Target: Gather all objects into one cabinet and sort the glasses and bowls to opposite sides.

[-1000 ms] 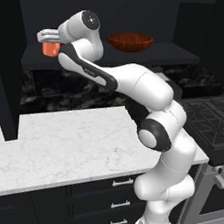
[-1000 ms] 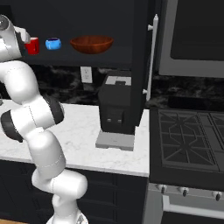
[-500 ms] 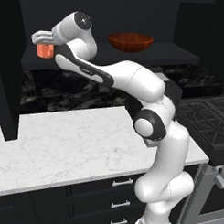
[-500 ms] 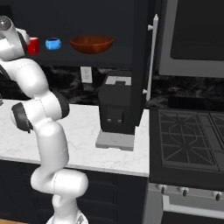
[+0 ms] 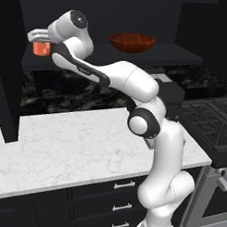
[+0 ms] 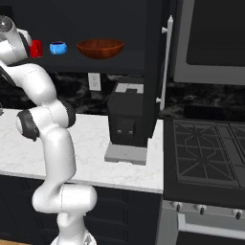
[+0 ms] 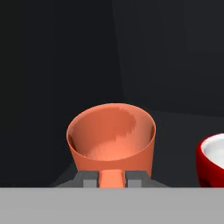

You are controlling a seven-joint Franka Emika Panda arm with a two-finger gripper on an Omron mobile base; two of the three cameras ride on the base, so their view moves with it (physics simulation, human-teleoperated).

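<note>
The tool [image 5: 40, 42] is clamped on the handle of the salmon-orange cup [image 5: 42, 48], holding it upright at the left end of the black cabinet's shelf [image 5: 182, 55]; from the hand view the cup [image 7: 111, 139] sits between the two fingertips [image 7: 89, 178] with its open mouth in sight. Just beside it on the shelf stands the red mug [image 6: 36, 48], then the small blue vessel [image 6: 58, 47], and further right the wide reddish-brown bowl [image 6: 100, 48]. Below, the white marble worktop [image 5: 77, 146] carries a black coffee machine [image 6: 128, 119], next to the cabinet door's long silver handle [image 6: 167, 62].
</note>
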